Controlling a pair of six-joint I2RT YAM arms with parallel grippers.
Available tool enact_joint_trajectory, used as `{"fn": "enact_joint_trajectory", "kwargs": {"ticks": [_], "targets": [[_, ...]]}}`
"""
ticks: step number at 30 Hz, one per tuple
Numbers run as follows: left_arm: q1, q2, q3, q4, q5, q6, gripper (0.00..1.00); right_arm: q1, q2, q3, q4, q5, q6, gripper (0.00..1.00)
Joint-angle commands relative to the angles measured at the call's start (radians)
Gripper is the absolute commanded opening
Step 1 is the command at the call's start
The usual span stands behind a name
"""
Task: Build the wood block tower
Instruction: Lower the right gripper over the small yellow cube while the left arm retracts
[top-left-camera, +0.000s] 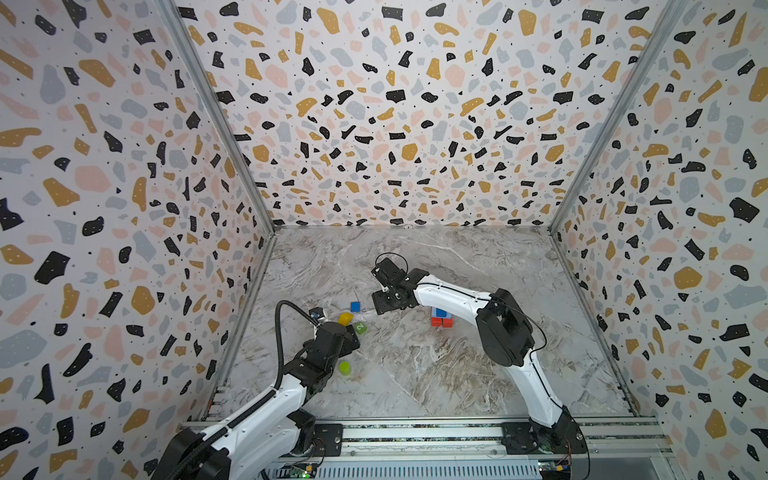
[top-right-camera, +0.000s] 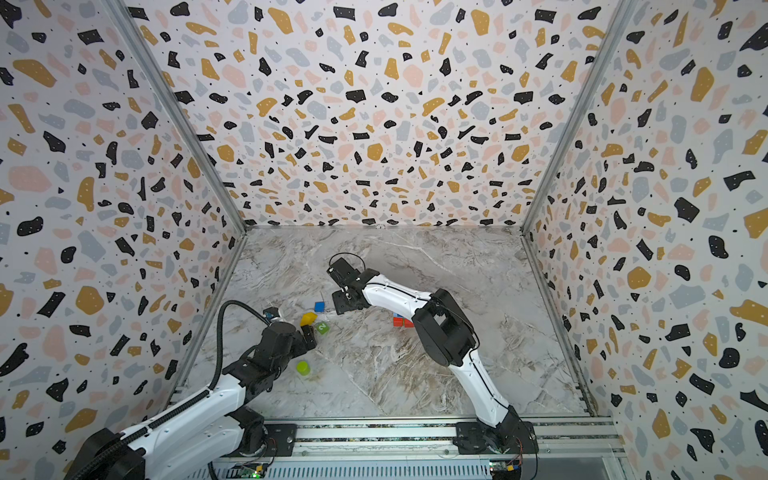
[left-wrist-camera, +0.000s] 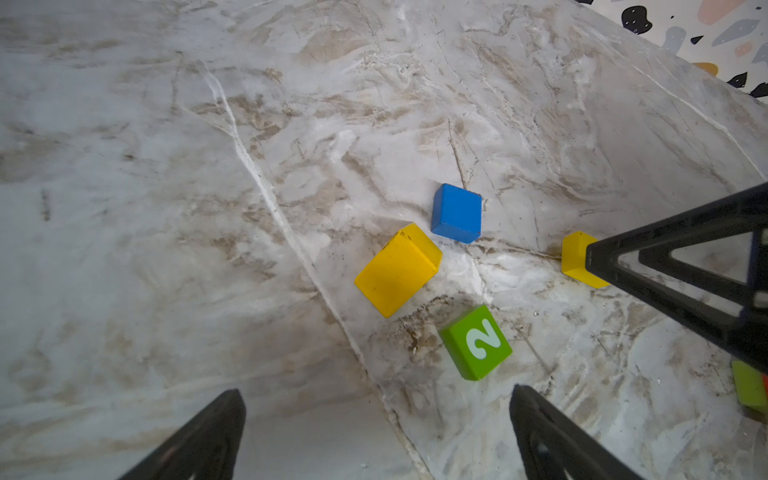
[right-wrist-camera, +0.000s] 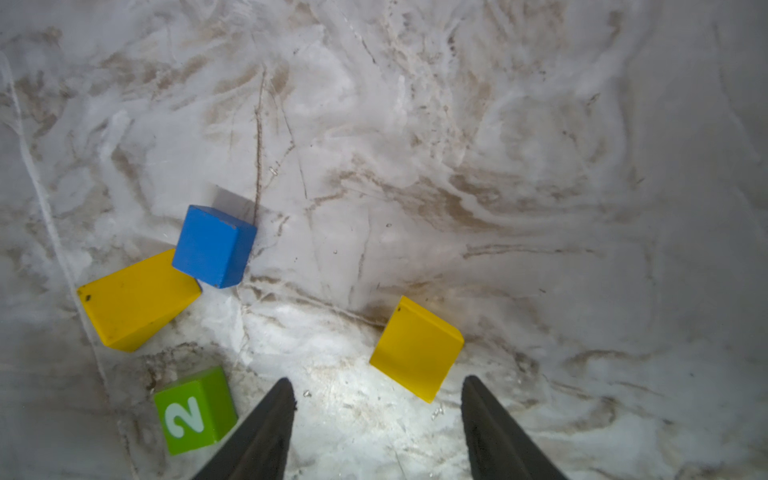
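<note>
I see the wood block tower (top-left-camera: 441, 319) mid-bench, right of the blue cube (top-left-camera: 355, 306): red base, light blue and blue above, top hidden behind the right arm. Left pincer (left-wrist-camera: 376, 390) wide apart near green "2" cube (left-wrist-camera: 476, 343); right pincer (right-wrist-camera: 378, 379) apart, small yellow block (right-wrist-camera: 417, 348) just ahead, untouched.

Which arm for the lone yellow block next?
Right, likely. The right gripper has its jaws open with the lone yellow block just ahead of them. The left gripper, also open, faces the green 2 block instead, farther off.
</note>
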Motion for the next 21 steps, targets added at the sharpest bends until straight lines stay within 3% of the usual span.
{"fn": "enact_joint_trajectory", "kwargs": {"ticks": [1,6,21], "targets": [[0.006,-0.020,-0.017,0.032,-0.001,-0.007,1.00,-0.001,-0.001,0.022,-0.037,0.027,0.019,0.63],[0.006,-0.045,-0.022,0.021,0.002,-0.005,1.00,-0.004,0.009,0.021,-0.030,0.020,0.020,0.56],[0.006,-0.065,-0.031,0.023,0.005,-0.007,1.00,-0.002,0.070,0.068,-0.047,0.006,0.022,0.50]]}}
